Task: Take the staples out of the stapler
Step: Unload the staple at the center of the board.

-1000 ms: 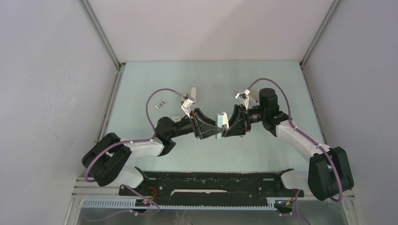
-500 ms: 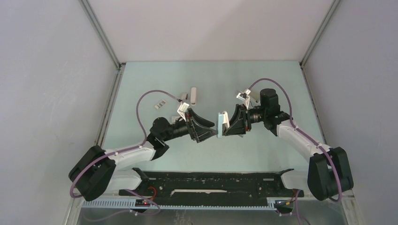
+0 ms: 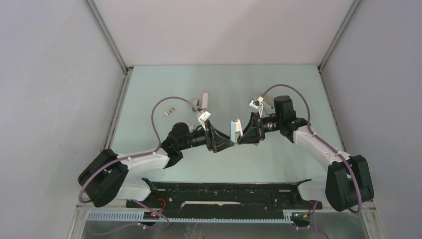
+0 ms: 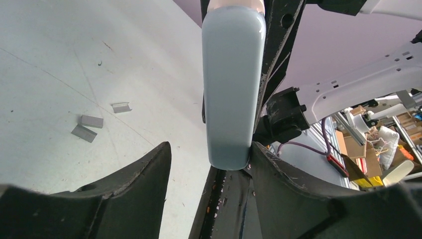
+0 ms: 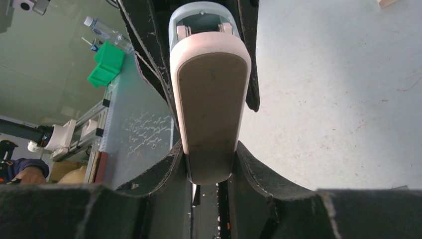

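Clamped in R gripper (image 5: 209, 154): small pale-blue, beige-faced plastic stapler (image 5: 211, 99). Straddled by L gripper (image 4: 209, 152), jaws apart, no grip. L arm (image 3: 149, 158), R arm (image 3: 313, 142) bent inward, wrists facing.

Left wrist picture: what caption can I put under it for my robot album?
Open left claw at the end of a pale blue stapler, three loose staple strips on the table nearby.

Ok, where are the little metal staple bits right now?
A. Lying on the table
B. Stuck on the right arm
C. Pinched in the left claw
A: three small grey staple strips lie loose on the table, off to one side of the stapler, with nothing touching them.
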You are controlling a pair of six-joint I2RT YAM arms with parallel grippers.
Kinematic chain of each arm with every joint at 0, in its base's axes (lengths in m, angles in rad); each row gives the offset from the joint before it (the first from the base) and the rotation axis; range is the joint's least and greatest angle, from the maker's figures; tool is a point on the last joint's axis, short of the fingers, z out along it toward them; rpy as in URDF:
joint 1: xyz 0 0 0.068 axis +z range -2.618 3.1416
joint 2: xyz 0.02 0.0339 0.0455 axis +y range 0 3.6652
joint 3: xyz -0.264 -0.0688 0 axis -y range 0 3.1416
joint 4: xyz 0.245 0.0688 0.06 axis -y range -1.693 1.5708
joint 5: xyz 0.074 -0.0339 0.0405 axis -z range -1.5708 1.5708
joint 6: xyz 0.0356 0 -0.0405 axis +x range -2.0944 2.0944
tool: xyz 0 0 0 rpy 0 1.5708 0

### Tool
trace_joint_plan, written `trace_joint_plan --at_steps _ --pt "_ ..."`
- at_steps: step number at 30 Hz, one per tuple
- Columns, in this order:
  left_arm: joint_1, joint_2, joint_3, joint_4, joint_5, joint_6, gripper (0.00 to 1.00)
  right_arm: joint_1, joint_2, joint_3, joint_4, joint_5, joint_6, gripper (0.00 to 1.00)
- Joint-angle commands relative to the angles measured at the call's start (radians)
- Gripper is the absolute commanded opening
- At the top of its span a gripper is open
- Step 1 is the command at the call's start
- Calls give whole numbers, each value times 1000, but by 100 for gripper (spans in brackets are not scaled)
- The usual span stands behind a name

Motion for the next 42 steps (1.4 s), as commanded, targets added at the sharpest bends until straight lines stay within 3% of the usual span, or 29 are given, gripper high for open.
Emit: trace_joint_plan --at_steps 1,4,6,9,11,13,19,25,29,37,42 --pt "-6 31 78 -13 15 39 64 6 13 65 -48 0 -58 0" --pt "-7 46 97 -5 33 49 63 8 23 71 -63 6 -71 0" --pt "-6 57 110 -5 43 59 58 8 27 73 -69 11 -78 0" --pt "-3 90 134 -5 70 73 32 8 36 84 -102 30 -109 0" --pt "11 112 159 -26 91 93 8 7 53 104 -145 57 -162 0" --pt "44 126 169 -64 100 122 2 -1 74 124 -199 97 -216 0" --pt "204 181 227 -171 198 225 0 -41 140 178 -283 249 -348 0" --pt "262 288 440 -599 164 463 0 -44 191 218 -271 472 -427 0" --pt "291 339 494 -693 133 531 0 -47 226 232 -287 555 -474 0" --pt "288 329 511 -843 109 740 0 -57 229 277 -451 519 -650 0" --pt "243 275 481 -888 0 870 0 -49 188 277 -489 538 -732 0"
